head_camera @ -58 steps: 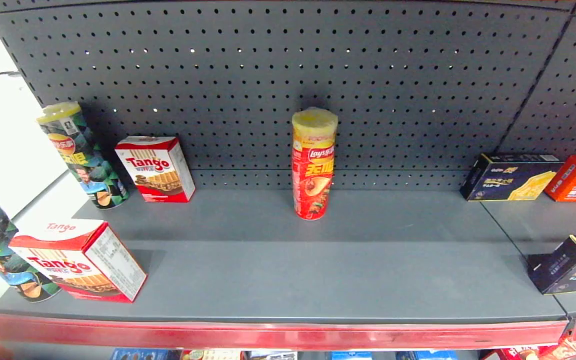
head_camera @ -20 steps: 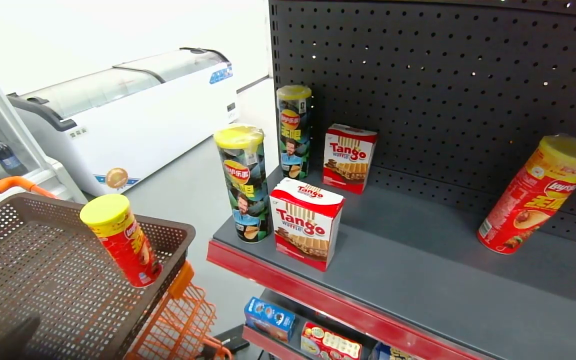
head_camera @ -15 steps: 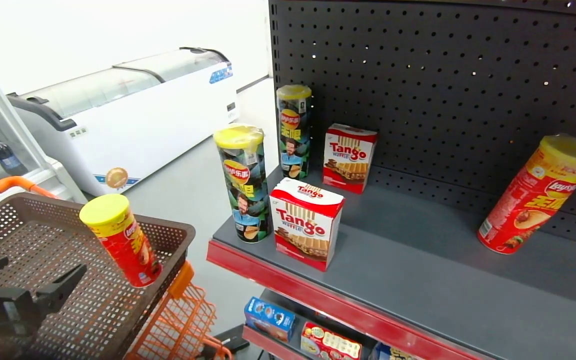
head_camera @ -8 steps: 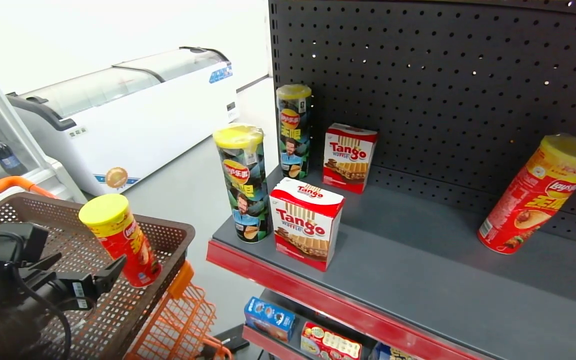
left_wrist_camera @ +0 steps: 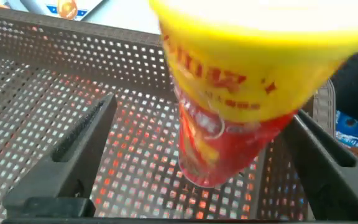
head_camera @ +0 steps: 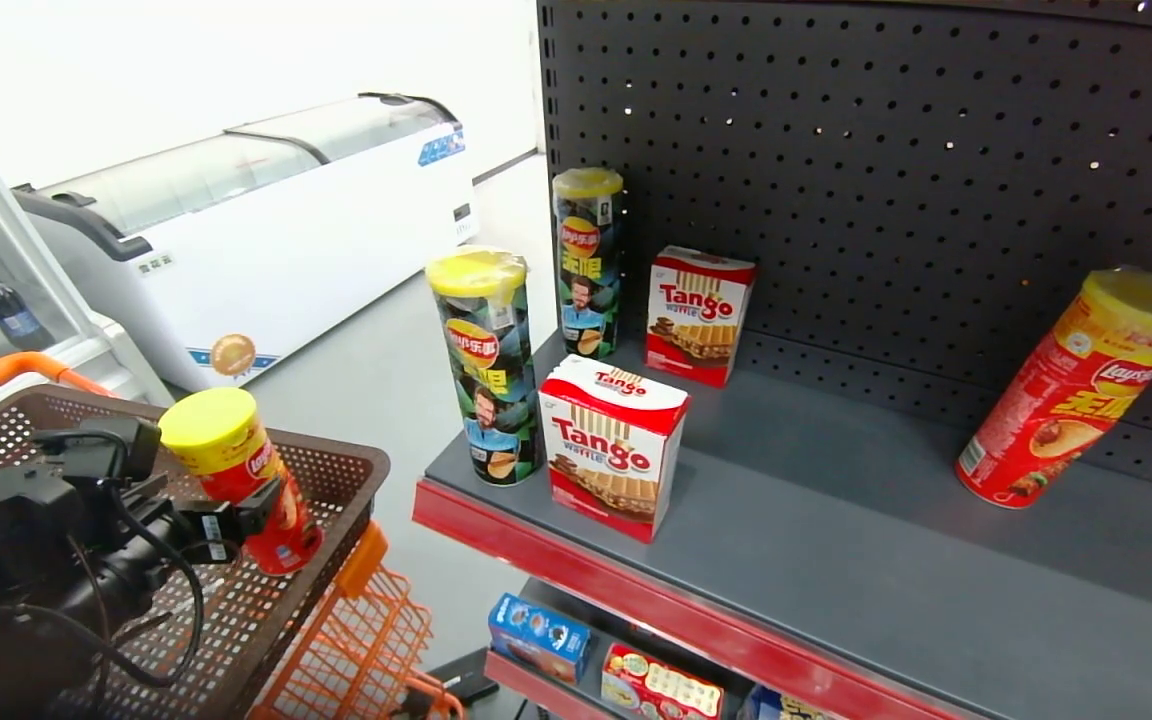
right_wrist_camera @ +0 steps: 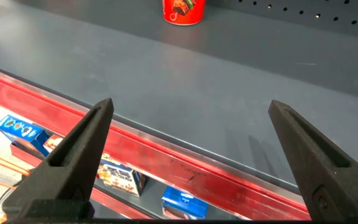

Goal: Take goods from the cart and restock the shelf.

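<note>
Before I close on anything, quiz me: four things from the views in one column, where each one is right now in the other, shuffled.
Things
1. left gripper
2. right gripper
3. front wafer box
4. white freezer

Places
A. near the front edge of the shelf, beside a dark chip can
B. on the floor beyond the cart basket
C. open, straddling the red can in the cart basket
D. open, above the bare front of the shelf

Pairs: 1-C, 2-D, 3-A, 4-B
</note>
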